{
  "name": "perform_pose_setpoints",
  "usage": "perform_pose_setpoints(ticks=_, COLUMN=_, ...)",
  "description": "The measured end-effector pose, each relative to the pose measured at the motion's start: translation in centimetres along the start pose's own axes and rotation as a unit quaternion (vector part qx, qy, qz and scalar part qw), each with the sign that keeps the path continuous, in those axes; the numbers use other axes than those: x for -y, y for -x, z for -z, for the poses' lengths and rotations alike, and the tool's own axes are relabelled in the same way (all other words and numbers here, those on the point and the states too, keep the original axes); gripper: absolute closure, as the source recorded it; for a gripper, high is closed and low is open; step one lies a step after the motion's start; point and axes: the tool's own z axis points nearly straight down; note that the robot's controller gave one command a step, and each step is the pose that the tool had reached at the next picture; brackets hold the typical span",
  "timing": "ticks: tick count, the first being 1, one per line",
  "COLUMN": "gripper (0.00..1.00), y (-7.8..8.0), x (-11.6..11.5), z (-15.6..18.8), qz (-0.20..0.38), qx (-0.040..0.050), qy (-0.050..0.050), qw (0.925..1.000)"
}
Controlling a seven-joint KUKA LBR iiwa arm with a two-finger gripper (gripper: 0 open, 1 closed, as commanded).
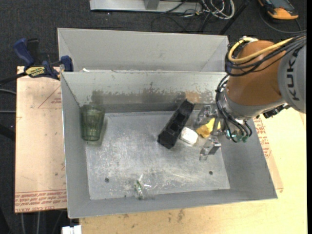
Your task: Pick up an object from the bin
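Note:
My gripper (205,133) hangs low at the right side of the bin, its two metal fingers (209,149) spread apart, so it stands open. A small yellow thing (208,126) lies in the gap between the fingers; whether they touch it I cannot tell. Just left of it lies a small white rounded piece (188,136). That piece rests against a black oblong block (175,125), which lies slanted in the middle of the bin.
A green drinking glass (91,124) lies on its side by the left wall. A small clear crumpled thing (141,186) lies near the front wall. The arm's orange cover and cables hang over the bin's right rim.

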Motion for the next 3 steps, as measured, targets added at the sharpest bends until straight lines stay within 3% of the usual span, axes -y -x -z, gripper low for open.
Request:
perform_pose_setpoints(ticks=1, gripper=0.0, y=0.2, x=0.0, z=0.4, qz=0.001, qx=0.004, qy=0.0, qw=1.0)
perform_pose_setpoints(ticks=2, gripper=0.0, y=3.4, x=0.3, z=-3.3, qz=0.044, qx=0.008, qy=-0.001, qw=0.999)
perform_pose_setpoints(ticks=3, gripper=0.0, y=7.2, x=-0.1, z=-2.8, qz=0.072, qx=0.0004, qy=0.0, qw=0.9974)
